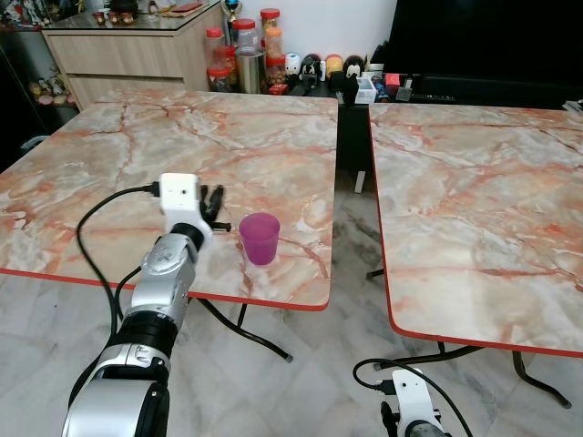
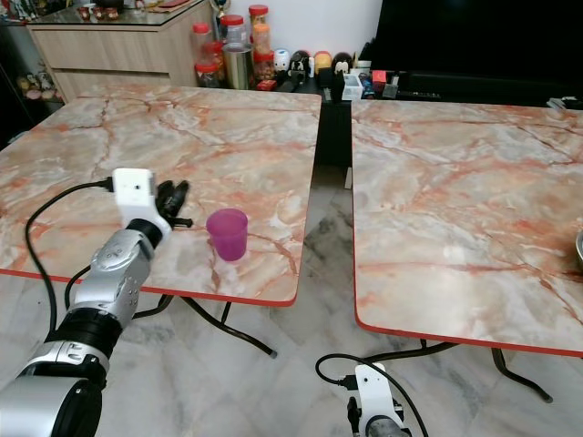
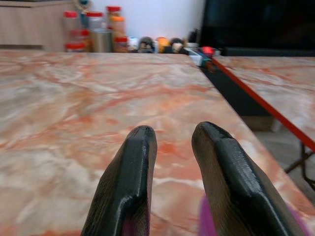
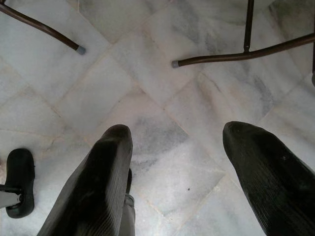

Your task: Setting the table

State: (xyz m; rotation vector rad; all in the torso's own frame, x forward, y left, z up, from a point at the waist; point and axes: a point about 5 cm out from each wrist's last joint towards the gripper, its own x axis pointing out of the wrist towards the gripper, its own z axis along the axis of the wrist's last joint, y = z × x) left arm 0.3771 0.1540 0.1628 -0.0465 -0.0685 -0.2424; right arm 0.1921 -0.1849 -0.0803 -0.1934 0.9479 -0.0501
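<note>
I see the left gripper (image 1: 215, 204) just beside the purple plastic cup (image 1: 260, 238) on the marble-patterned table (image 1: 109, 173), fingers slightly parted, holding nothing; the right gripper (image 4: 197, 167) hangs wide open.

Glossy marble-look table (image 1: 182, 137); translucent purple plastic cup (image 1: 260, 238).

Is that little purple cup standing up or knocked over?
Standing upright: the purple cup rests on its base on the marble table, its open mouth facing up.
</note>
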